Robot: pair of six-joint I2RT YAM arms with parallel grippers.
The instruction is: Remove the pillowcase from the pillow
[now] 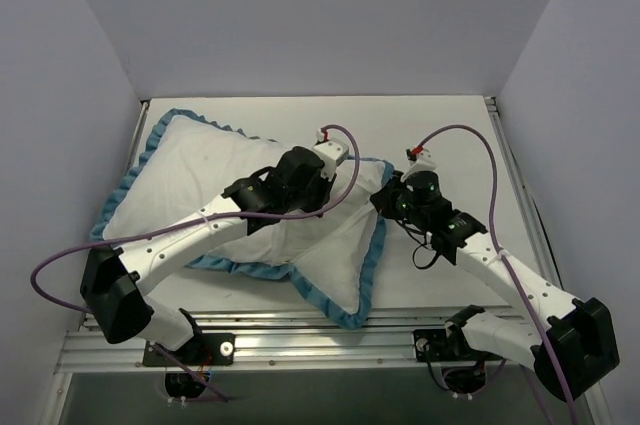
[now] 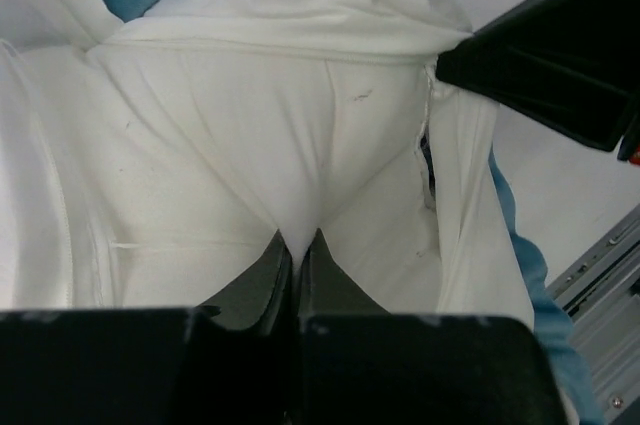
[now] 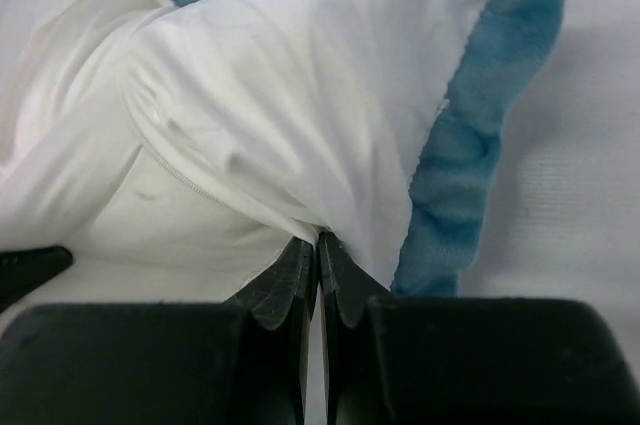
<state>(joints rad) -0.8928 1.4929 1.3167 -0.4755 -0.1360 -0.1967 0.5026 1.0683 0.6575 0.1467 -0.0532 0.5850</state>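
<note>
The pillowcase [image 1: 190, 175] lies white side up with its blue ruffled trim [image 1: 372, 245] around it, across the left and middle of the table. My left gripper [image 1: 318, 195] is over its middle. In the left wrist view it [image 2: 298, 245] is shut on a pinch of the plain white pillow [image 2: 270, 135], beside the zipper opening [image 2: 428, 145]. My right gripper [image 1: 382, 201] is at the cover's right edge. In the right wrist view it [image 3: 318, 243] is shut on the pillowcase [image 3: 320, 95] at the opening, with the pillow [image 3: 150, 220] showing beneath the zipper edge.
The white table [image 1: 440, 275] is walled on three sides. A metal rail [image 1: 330, 340] runs along the near edge by the arm bases. The right gripper's black body [image 2: 560, 55] shows close to the left gripper. Purple cables [image 1: 470, 135] loop above both arms.
</note>
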